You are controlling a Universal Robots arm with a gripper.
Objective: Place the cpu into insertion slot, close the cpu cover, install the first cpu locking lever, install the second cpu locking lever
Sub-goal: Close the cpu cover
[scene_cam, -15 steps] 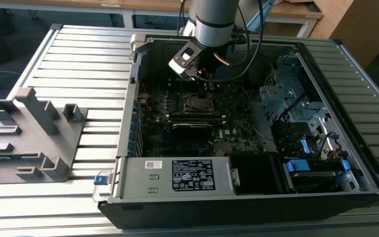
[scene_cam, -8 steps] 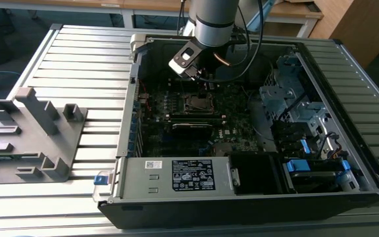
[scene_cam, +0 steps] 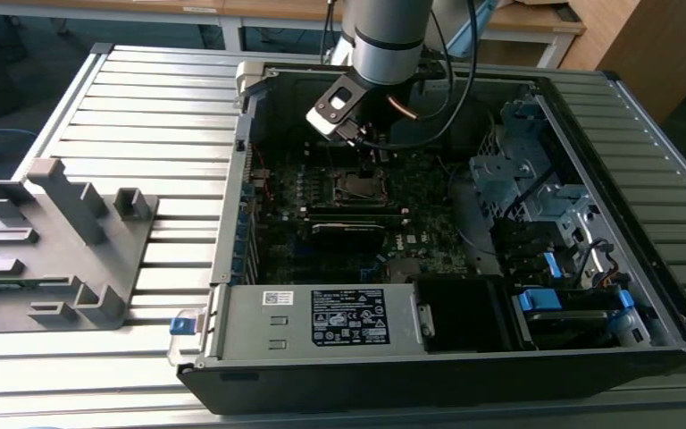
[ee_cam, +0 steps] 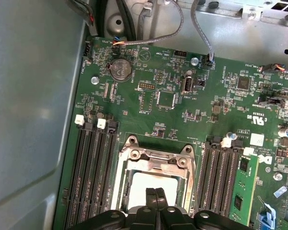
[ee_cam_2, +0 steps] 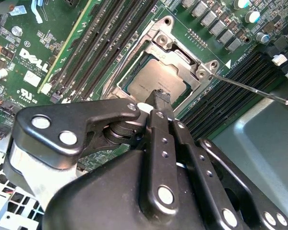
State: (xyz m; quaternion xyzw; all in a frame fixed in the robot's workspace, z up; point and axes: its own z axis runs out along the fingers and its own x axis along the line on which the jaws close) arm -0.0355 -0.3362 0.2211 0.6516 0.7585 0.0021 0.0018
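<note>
- The cpu (ee_cam_2: 153, 76) lies flat in the insertion slot (ee_cam: 119, 182), mid-motherboard (ee_cam: 134, 122), with the cpu cover (ee_cam_2: 175, 48) down around it.
- It looks light, stiff and fragile, so I would take hold of it by its edges only.
- The tool (ee_cam_2: 159, 97), fingers pressed together and empty, hangs right over one edge of the chip.
- One thin locking lever (ee_cam_2: 249, 87) sticks out free beside the socket.

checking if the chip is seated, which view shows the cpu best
Second wrist view: the cpu sits framed by the cpu cover, mostly visible past the gripper. The first wrist view shows a pale patch behind the gripper. In the exterior view the insertion slot is too small to tell.
</note>
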